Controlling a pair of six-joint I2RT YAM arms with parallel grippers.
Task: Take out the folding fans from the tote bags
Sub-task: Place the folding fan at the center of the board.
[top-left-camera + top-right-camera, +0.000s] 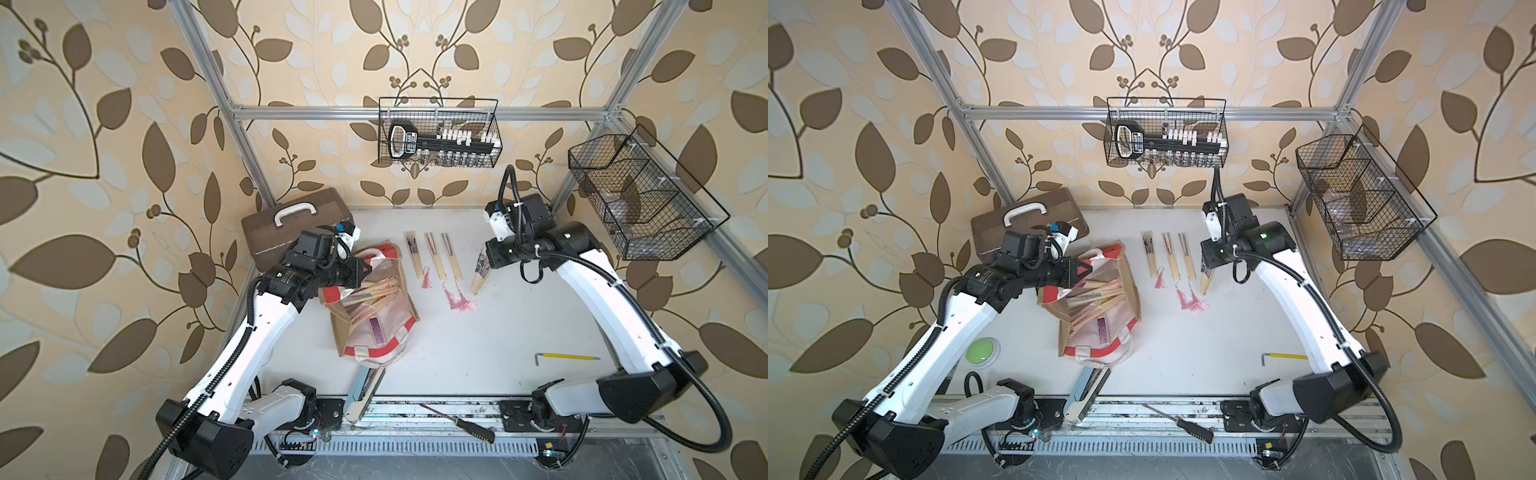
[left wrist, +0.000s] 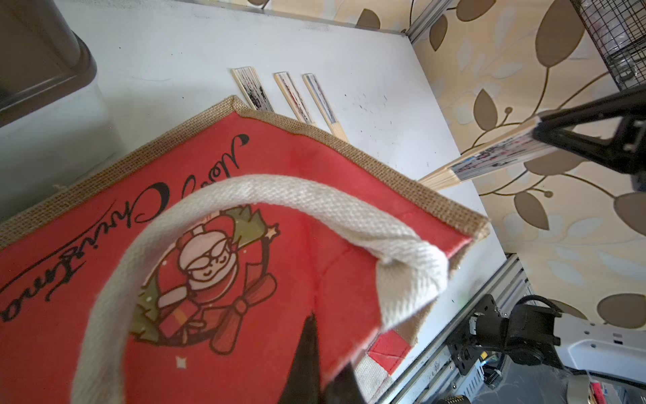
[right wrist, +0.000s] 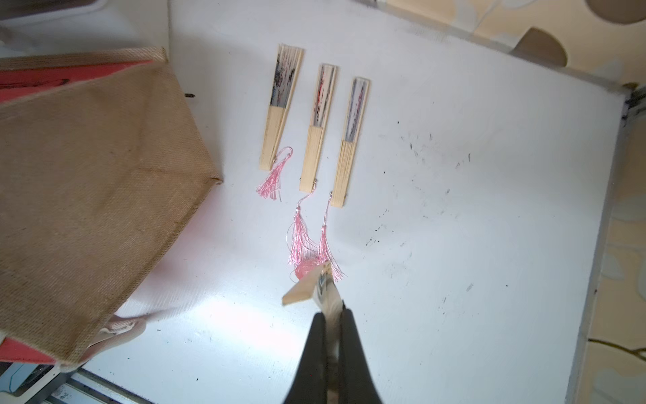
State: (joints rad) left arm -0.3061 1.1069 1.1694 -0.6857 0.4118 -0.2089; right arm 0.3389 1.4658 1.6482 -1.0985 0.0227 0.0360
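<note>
The left end effector (image 1: pixel 366 268) is pinching the red front panel of the tote bag (image 1: pixel 406 297) at its rim, beside a white handle (image 2: pixel 244 196). The bag is resting on the counter (image 1: pixel 498 328) with its mouth gaping, and a bundle of fans (image 1: pixel 370 291) is lying inside it. The right end effector (image 3: pixel 330 325) is clamping a closed fan (image 3: pixel 303 293), tilted with its bamboo end pointing down near the pink tassels (image 3: pixel 300 241). Just beyond, a row of three fans (image 1: pixel 435 257) is lying side by side on the counter, between the bag and the right arm.
</note>
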